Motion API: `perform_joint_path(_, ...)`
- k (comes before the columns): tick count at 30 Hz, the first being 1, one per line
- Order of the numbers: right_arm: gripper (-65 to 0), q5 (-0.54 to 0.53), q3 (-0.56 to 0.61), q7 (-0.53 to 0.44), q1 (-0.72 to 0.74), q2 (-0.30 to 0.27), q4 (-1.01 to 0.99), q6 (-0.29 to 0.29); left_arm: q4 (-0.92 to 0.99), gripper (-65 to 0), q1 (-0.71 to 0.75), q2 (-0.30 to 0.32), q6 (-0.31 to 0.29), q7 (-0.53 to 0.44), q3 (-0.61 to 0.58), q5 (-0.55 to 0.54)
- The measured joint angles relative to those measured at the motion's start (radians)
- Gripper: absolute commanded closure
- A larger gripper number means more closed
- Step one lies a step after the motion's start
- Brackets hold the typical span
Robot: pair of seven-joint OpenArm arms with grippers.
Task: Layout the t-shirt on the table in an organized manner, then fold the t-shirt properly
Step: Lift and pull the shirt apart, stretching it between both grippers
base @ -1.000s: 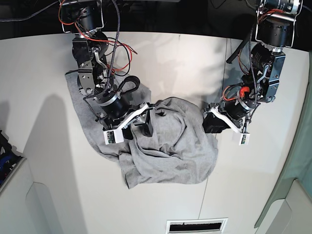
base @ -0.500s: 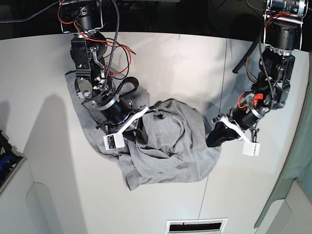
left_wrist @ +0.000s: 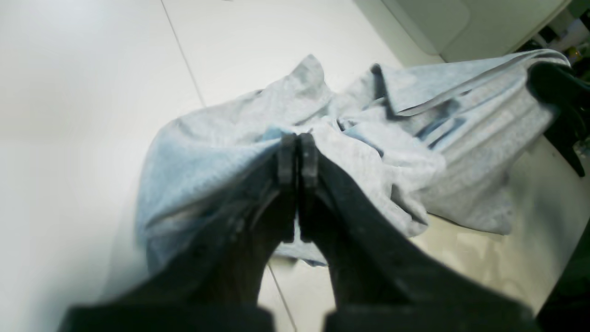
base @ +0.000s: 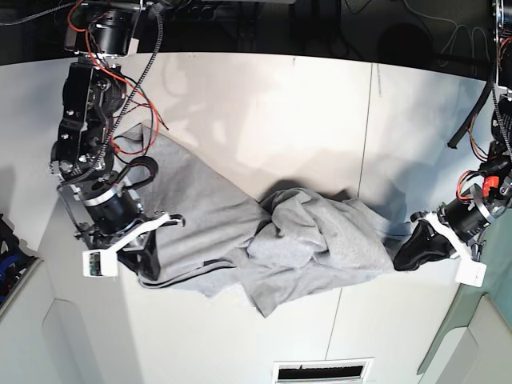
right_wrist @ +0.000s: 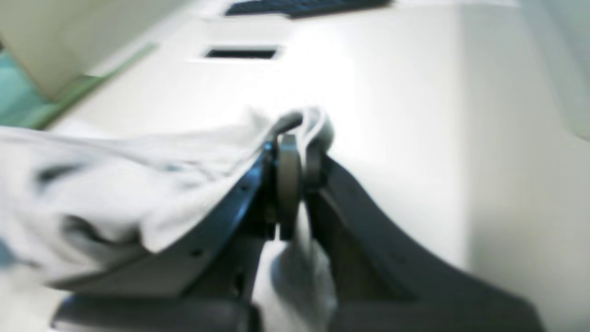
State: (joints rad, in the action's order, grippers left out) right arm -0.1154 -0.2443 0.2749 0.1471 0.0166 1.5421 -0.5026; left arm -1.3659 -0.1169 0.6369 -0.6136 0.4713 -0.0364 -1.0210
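Grey jersey is filling the near field of both wrist views, where each pair of fingers is pressing shut on cloth. In the left wrist view, the left gripper [left_wrist: 297, 154] is pinching a raised ridge of the t-shirt [left_wrist: 350, 152], its two dark fingers [left_wrist: 286, 157] meeting with only fabric between them; the cloth is falling away to either side of the pinch and bunching into folds beyond it, with dark shadows showing on one fold. In the right wrist view, which is blurred, the right gripper [right_wrist: 295, 159] is likewise closed on a hem or edge of the t-shirt [right_wrist: 138, 184], a loop of cloth curling over the fingertips and more hanging down between the fingers.

In the base view, the right gripper [base: 142, 254] is sitting at that picture's left and the left gripper [base: 410, 254] at its right, well apart, each at one end of the garment. The t-shirt [base: 240, 232] is stretching between them across the white surface [base: 264, 104] as a long, uneven band, flatter toward the picture's left and heaped in crumpled folds near the middle. A thin dark seam [base: 362, 152] is crossing the surface and passing under the cloth. Farther back, the surface is ending at a dark background behind both arms.
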Motion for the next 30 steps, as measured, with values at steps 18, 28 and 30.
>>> perform_joint_path(18,0.0,-0.064,-0.208,0.023,0.000,-0.248,-0.069,0.054,-0.018,0.0,-0.014,-0.021,-0.015,0.031,0.033,-0.034)
perform_joint_path(28,0.0,-0.080,-0.228,0.026,0.006,-0.315,-0.069,0.135,-0.224,0.0,-0.022,0.009,-0.024,0.065,0.082,0.000)
perform_joint_path(30,0.0,-0.079,-0.232,0.061,0.006,-0.316,-0.074,0.188,-0.222,-4.2,-0.017,-0.005,-0.023,0.071,0.081,0.018)
